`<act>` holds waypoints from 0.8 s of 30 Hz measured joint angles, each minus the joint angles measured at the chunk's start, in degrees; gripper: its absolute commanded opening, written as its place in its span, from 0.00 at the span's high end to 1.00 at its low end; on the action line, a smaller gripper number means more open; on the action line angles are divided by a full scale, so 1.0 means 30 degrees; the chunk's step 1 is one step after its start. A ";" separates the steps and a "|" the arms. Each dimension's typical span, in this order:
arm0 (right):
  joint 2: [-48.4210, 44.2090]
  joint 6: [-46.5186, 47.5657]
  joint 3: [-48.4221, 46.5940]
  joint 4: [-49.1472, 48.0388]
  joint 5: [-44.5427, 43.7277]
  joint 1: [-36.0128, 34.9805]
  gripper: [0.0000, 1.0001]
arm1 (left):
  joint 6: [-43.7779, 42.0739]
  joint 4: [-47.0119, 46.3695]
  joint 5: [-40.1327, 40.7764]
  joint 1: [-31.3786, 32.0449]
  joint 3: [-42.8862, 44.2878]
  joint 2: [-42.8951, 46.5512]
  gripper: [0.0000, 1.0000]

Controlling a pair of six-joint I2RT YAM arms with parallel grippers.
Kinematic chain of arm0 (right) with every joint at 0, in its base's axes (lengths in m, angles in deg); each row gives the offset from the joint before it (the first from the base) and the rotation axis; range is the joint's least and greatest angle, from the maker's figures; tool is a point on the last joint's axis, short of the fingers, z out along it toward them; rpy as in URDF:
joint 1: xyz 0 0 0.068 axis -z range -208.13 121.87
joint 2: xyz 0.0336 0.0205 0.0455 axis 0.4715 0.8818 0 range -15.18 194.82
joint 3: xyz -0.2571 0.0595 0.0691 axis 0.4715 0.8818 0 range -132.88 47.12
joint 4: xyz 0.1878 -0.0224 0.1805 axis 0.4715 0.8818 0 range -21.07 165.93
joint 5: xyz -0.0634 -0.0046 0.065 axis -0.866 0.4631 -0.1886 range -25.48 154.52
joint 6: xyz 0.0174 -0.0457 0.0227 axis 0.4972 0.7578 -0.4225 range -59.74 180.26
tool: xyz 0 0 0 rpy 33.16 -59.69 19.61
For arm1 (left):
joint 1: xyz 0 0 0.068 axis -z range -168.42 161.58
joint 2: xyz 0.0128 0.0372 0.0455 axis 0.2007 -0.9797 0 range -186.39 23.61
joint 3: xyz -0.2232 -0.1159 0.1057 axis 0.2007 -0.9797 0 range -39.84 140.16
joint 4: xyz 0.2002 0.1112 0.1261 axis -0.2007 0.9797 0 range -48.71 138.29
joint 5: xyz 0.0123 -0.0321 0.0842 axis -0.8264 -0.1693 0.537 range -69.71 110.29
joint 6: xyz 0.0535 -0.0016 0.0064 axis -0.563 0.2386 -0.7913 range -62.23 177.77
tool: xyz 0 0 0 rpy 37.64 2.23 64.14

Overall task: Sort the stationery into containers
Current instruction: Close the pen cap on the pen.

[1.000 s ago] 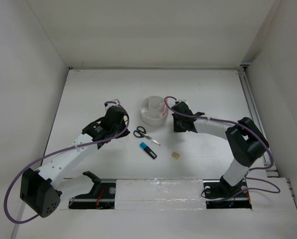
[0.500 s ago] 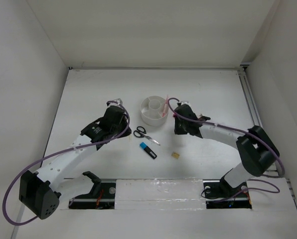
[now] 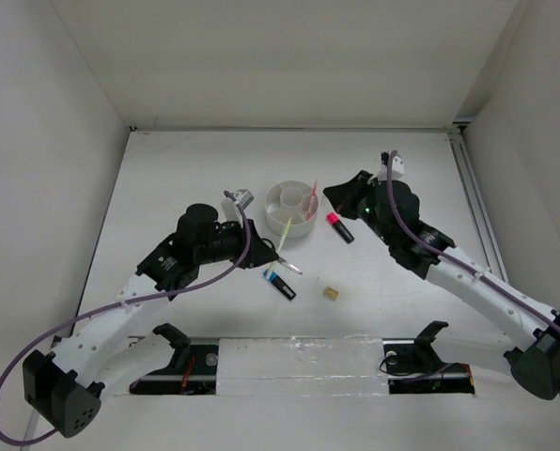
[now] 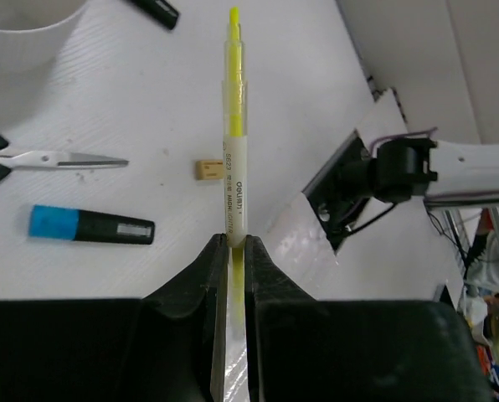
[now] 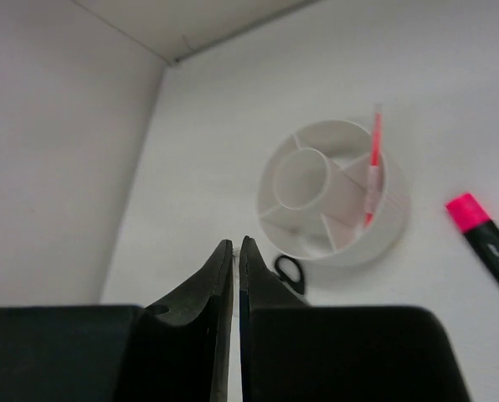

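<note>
While aloft, highlighter [image 4: 235,126] in left gripper [image 4: 235,244].

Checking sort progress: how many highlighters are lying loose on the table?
2. The pink highlighter lies right of the tub; the blue highlighter lies in front of it, beside the scissors. The left arm could hide more.
</note>
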 measured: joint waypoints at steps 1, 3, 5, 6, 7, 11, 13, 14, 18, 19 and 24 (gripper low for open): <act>0.0000 -0.0539 -0.0182 -0.0401 -0.0051 -0.0044 1.00 | -0.0066 -0.0197 -0.0597 0.0000 -0.0044 0.0204 1.00; 0.0000 -0.1545 -0.0313 -0.1166 -0.0189 -0.0284 1.00 | -0.0153 -0.0568 -0.1610 0.0000 -0.0109 0.0663 1.00; 0.0007 -0.2543 -0.0328 -0.1887 -0.0474 -0.0772 1.00 | -0.0211 -0.0991 -0.2346 0.0000 -0.0175 0.1166 1.00; 0.0029 -0.2958 -0.0328 -0.2178 -0.0590 -0.1071 1.00 | -0.0233 -0.1151 -0.2630 0.0000 -0.0197 0.1435 1.00; 0.0036 -0.3388 -0.0328 -0.2433 -0.0692 -0.1377 1.00 | -0.0262 -0.1275 -0.2878 0.0000 -0.0211 0.1668 1.00; 0.0073 -0.4634 -0.0350 -0.2994 -0.1158 -0.2412 1.00 | -0.0306 -0.1603 -0.3395 0.0000 -0.0248 0.2390 1.00; 0.0087 -0.5093 -0.0350 -0.3184 -0.1479 -0.2849 1.00 | -0.0306 -0.1632 -0.3439 0.0000 -0.0255 0.2492 1.00; 0.0087 -0.5275 -0.0350 -0.3249 -0.1625 -0.3053 1.00 | -0.0306 -0.1654 -0.3439 0.0000 -0.0270 0.2484 1.00; 0.0044 -0.5865 -0.0306 -0.3614 -0.1960 -0.3519 1.00 | -0.0306 -0.1668 -0.3424 0.0000 -0.0342 0.2288 1.00; 0.0036 -0.5945 -0.0306 -0.3665 -0.2040 -0.3606 1.00 | -0.0313 -0.1668 -0.3424 0.0000 -0.0350 0.2229 1.00; 0.0036 -0.6200 -0.0262 -0.3803 -0.2331 -0.3818 1.00 | -0.0306 -0.1668 -0.3410 0.0000 -0.0357 0.2178 1.00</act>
